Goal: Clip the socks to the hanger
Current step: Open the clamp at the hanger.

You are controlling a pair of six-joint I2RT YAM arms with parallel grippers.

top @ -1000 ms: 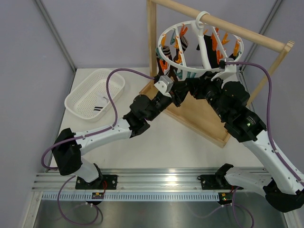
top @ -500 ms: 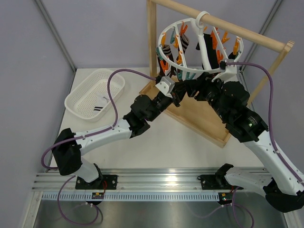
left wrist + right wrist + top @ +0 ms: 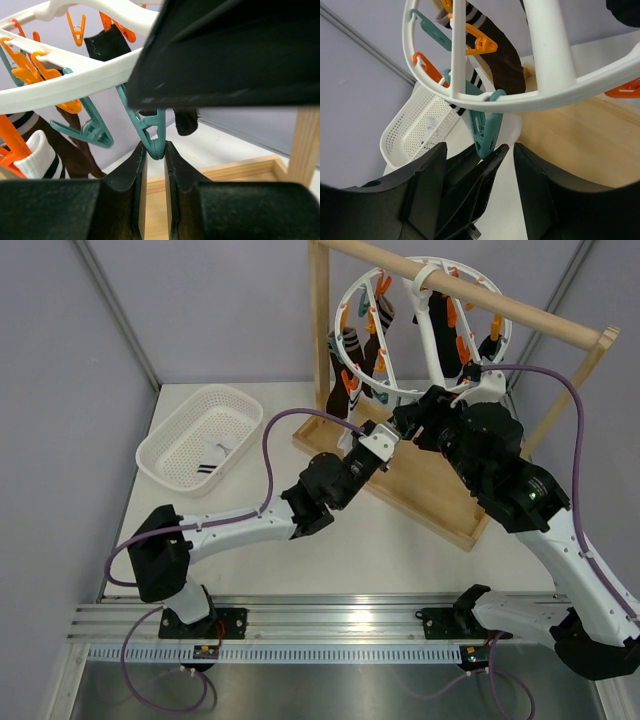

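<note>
The white ring hanger [image 3: 432, 335] hangs tilted from a wooden rail, with orange and teal clips around its rim. Dark and striped socks [image 3: 345, 375] hang from some clips, and a striped sock [image 3: 212, 462] lies in the basket. My left gripper [image 3: 154, 150] reaches up under the ring [image 3: 75, 85] and is shut on the tail of a teal clip [image 3: 152, 130]. My right gripper [image 3: 479, 150] stands open, its fingers [image 3: 425, 185] spread either side of the left gripper's tips and that clip [image 3: 485, 127]. In the top view both grippers meet under the ring's lower rim [image 3: 400, 425].
A white mesh basket [image 3: 175, 430] sits at the back left of the table. The wooden stand's base board [image 3: 440, 500] lies under both arms, with its upright post [image 3: 319, 330] left of the hanger. A brown striped sock [image 3: 502, 55] hangs near the right wrist.
My right gripper has opened from a near-shut state. The left gripper has closed on the teal clip. The hanger ring has tipped up more steeply.
</note>
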